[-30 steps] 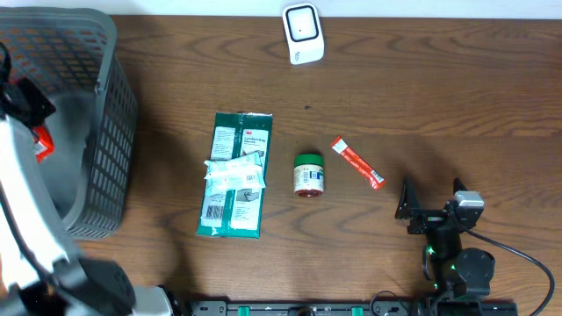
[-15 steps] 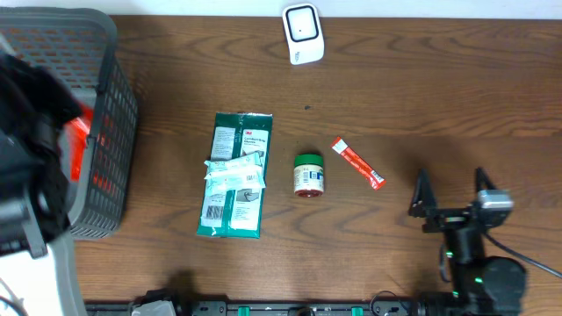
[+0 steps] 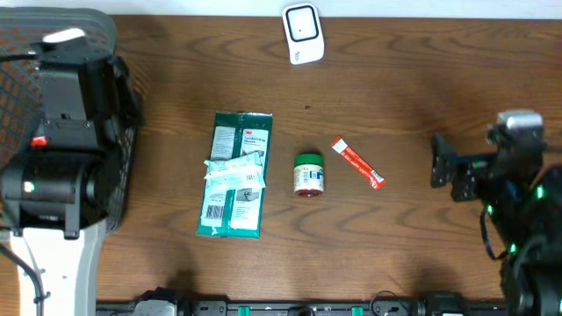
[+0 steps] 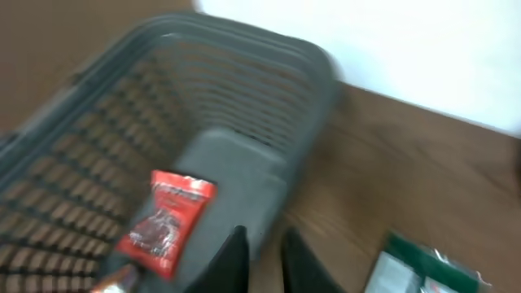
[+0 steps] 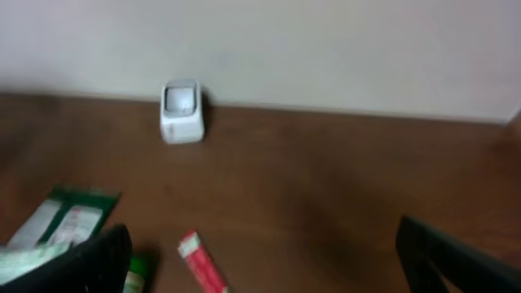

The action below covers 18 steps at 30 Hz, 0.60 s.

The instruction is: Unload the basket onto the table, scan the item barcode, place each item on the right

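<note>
The white barcode scanner (image 3: 303, 33) stands at the table's far edge, also in the right wrist view as the scanner (image 5: 181, 111). On the table lie a green package (image 3: 235, 175), a small green-lidded jar (image 3: 308, 174) and a red stick packet (image 3: 357, 163). My left arm hangs over the grey basket (image 3: 105, 35). In its wrist view the left gripper (image 4: 264, 254) has its fingers barely apart, with nothing between them. A red packet (image 4: 167, 220) lies loose in the basket (image 4: 244, 73). My right gripper (image 3: 442, 168) stands wide open, right of the stick packet (image 5: 199, 260).
The basket fills the table's left end, and its right wall sits just below my left fingertips. Bare wood lies between the scanner and the row of items. The right arm's body (image 3: 527, 202) takes up the table's right edge.
The left arm has swung up over the basket and its jaws have parted slightly; the red packet now lies loose inside. The right arm has moved up and right, still open.
</note>
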Tool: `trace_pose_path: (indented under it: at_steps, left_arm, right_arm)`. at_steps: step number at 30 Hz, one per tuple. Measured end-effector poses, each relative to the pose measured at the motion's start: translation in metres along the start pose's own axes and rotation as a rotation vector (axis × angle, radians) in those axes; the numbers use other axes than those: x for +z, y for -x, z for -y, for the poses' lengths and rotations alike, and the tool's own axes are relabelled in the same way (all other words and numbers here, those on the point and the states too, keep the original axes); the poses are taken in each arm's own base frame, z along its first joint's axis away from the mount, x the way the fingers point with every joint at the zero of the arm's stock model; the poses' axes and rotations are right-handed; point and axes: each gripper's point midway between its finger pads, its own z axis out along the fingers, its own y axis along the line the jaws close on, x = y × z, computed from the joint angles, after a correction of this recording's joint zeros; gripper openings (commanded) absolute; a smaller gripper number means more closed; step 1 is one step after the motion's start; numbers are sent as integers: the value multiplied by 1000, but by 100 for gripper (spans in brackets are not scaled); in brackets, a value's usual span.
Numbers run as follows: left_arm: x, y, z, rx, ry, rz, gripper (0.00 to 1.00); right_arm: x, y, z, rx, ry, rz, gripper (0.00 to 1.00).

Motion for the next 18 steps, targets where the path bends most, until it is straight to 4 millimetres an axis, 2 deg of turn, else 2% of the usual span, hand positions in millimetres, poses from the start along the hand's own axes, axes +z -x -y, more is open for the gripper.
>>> trace_pose_path:
  at_steps: [1,3,4,9,11,14,18]
  left_arm:
    - [4,4,-9,-16,38,10,56]
    - [12,11,-27,-56,100,24,68]
    - [16,13,-35,-79,124,25,71]
    - [52,12,-79,-161,239,-24,72]
    - [73,7,-97,-195,273,-66,72]
    - [107,-8,-120,-216,297,-152,72]
    - [155,-41,-143,-225,287,-299,73]
  right_arm:
    - [5,-3,-1,3,14,-40,99]
    - [22,-13,-3,11,39,-123,99]
    - [30,-20,-4,18,48,-164,99]
    - [72,-56,-6,51,97,-352,99]
    - [80,-64,-7,59,106,-391,99]
    - [90,-77,-8,77,120,-450,99]
    - [98,-91,-10,113,128,-519,99]
